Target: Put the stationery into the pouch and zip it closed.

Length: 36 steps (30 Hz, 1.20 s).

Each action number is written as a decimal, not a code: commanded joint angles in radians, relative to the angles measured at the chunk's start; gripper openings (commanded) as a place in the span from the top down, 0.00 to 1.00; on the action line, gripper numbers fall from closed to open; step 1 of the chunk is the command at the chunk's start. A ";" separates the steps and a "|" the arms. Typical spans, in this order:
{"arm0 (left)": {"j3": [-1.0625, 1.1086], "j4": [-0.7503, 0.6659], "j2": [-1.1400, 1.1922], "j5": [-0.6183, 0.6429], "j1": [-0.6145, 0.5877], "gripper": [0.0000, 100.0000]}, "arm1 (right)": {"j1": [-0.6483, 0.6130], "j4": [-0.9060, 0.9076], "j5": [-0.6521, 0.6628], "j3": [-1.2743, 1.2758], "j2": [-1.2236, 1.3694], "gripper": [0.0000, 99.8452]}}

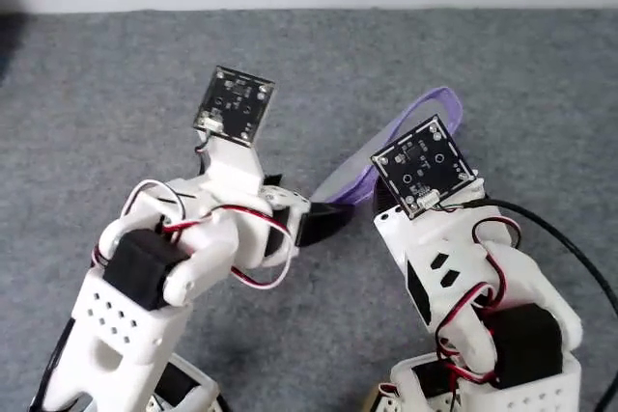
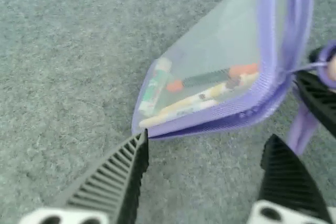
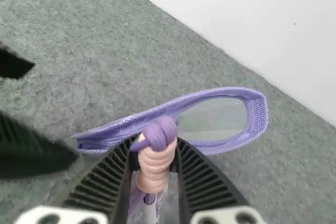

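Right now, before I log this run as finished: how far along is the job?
Done: the pens and what looks like a glue stick lie inside the purple mesh pouch. In hand: the right gripper is shut on the zipper pull; the left gripper is open, one of its fingers at the pouch's corner. Left: I cannot tell whether the zip is fully closed, so possibly finishing the pull, then letting go.
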 commanded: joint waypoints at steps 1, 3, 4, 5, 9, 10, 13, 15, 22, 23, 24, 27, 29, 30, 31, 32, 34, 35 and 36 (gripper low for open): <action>-0.031 -0.028 -0.020 0.015 0.066 0.67 | 0.008 -0.062 -0.061 -0.009 0.021 0.99; 0.038 -0.106 -0.023 0.026 0.072 0.67 | 0.008 -0.081 -0.071 -0.009 0.021 0.99; 0.076 -0.149 -0.026 0.028 0.071 0.67 | 0.008 -0.085 -0.071 -0.009 0.021 0.99; 0.113 -0.192 -0.028 0.028 0.058 0.67 | 0.008 -0.085 -0.071 -0.011 0.021 0.99; 0.193 -0.342 -0.028 0.029 0.000 0.67 | 0.008 -0.077 -0.068 -0.011 0.018 0.99; 0.200 -0.371 -0.026 0.029 -0.015 0.67 | 0.008 -0.076 -0.055 -0.011 0.016 0.99; 0.206 -0.425 -0.020 0.028 -0.037 0.67 | 0.008 -0.082 -0.020 -0.011 0.016 0.99; 0.222 -0.453 -0.020 0.028 -0.028 0.67 | 0.012 -0.084 -0.003 -0.011 0.016 0.99; 0.329 -0.566 -0.020 0.028 0.038 0.67 | 0.008 -0.085 0.009 -0.014 0.013 0.99; 0.338 -0.577 -0.020 0.028 0.038 0.67 | 0.008 -0.085 0.011 -0.014 0.013 0.99; 0.344 -0.588 -0.020 0.028 0.038 0.67 | 0.008 -0.085 0.028 -0.014 0.013 0.99; 0.363 -0.618 -0.018 0.028 0.037 0.67 | 0.008 -0.097 0.095 -0.014 0.012 0.99; 0.375 -0.651 -0.018 0.028 0.037 0.67 | 0.008 -0.122 0.107 -0.014 0.012 0.99; 0.383 -0.669 -0.018 0.029 0.037 0.67 | 0.008 -0.128 0.109 -0.014 0.012 0.99; 0.392 -0.687 -0.018 0.031 0.037 0.67 | 0.008 -0.128 0.109 -0.014 0.012 0.99; 0.401 -0.706 -0.018 0.031 0.037 0.67 | 0.008 -0.125 0.109 -0.014 0.012 0.99; 0.418 -0.736 -0.018 0.032 0.037 0.67 | 0.007 -0.124 0.109 -0.014 0.012 0.99; 0.426 -0.749 -0.018 0.032 0.037 0.69 | 0.007 -0.124 0.109 -0.014 0.012 0.99; 0.430 -0.761 -0.018 0.032 0.037 0.71 | 0.007 -0.124 0.109 -0.014 0.012 0.99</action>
